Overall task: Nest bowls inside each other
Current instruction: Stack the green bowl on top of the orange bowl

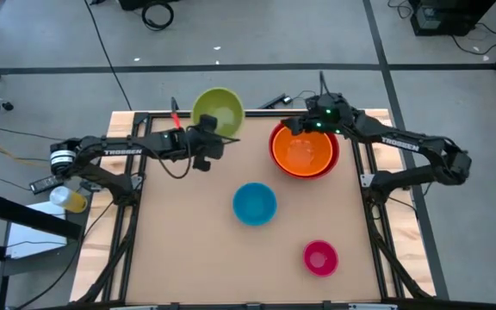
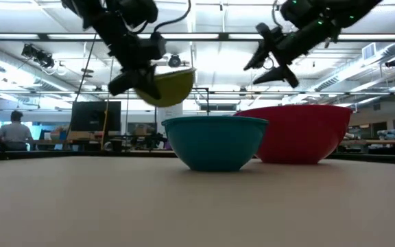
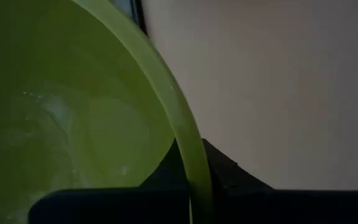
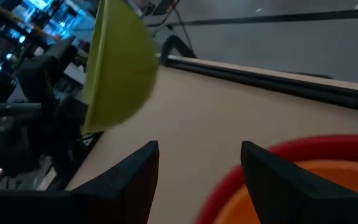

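My left gripper (image 1: 209, 132) is shut on the yellow-green bowl (image 1: 218, 109), which hangs in the air over the table's far left part (image 2: 168, 86). The orange bowl (image 1: 302, 151) sits inside the red bowl (image 1: 331, 161) at the far right. My right gripper (image 1: 293, 127) hovers open above the far-left rim of that pair, its fingers (image 4: 129, 180) spread with nothing between them. The blue bowl (image 1: 255, 204) stands on its base mid-table. The magenta bowl (image 1: 320, 257) stands near the front right. My left gripper pinches the yellow-green bowl's rim (image 3: 196, 171) on the bowl's near side, one finger inside the bowl and one outside. The fingers slant down at it from the table's near-left. The bowl is lifted clear of the table and tilted.
A black frame (image 1: 145, 116) runs along the table's edges. The left arm (image 4: 30, 106) shows beyond the lifted bowl in the right wrist view. Bare tabletop (image 1: 188, 250) lies at the front left. A person (image 2: 14, 127) sits far behind the table.
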You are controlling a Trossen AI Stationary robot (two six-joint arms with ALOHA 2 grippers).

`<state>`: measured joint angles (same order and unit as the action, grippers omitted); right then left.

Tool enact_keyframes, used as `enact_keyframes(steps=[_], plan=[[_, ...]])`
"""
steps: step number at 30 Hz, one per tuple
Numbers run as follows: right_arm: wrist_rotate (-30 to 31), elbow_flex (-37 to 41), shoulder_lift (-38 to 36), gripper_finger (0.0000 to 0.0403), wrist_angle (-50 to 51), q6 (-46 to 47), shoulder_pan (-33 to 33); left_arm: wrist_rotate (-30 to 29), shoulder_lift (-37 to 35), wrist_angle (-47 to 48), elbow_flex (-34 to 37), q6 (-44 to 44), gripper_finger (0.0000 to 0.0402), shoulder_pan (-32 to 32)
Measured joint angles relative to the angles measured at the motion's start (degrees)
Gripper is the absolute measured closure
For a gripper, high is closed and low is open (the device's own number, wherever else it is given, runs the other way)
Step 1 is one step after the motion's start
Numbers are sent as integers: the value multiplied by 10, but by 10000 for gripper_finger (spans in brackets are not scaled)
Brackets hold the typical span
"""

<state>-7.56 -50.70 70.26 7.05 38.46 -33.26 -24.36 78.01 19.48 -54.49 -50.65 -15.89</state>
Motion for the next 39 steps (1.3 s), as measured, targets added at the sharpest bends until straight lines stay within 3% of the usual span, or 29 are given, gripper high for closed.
enact_keyframes(steps=[5,14,22,26,29,31,35,39], plan=[[13,-69,61,172,6,-9,29,0,22,-15,-13,-68,386,11],[20,-173,156,172,8,-41,58,-24,48,-14,-15,-90,385,31],[35,-203,222,177,39,-50,63,-47,61,-28,-14,-106,384,52],[25,-206,229,223,55,-51,68,-50,62,-25,-14,-97,383,67],[22,-206,224,313,63,-57,73,-44,62,-35,-13,-39,376,75],[35,-206,217,367,62,-79,74,-31,62,-67,-14,15,362,84],[74,-205,180,374,123,-74,62,-20,61,-110,-16,93,304,100],[59,-205,128,376,193,-86,23,-25,61,-179,-19,138,223,114]])
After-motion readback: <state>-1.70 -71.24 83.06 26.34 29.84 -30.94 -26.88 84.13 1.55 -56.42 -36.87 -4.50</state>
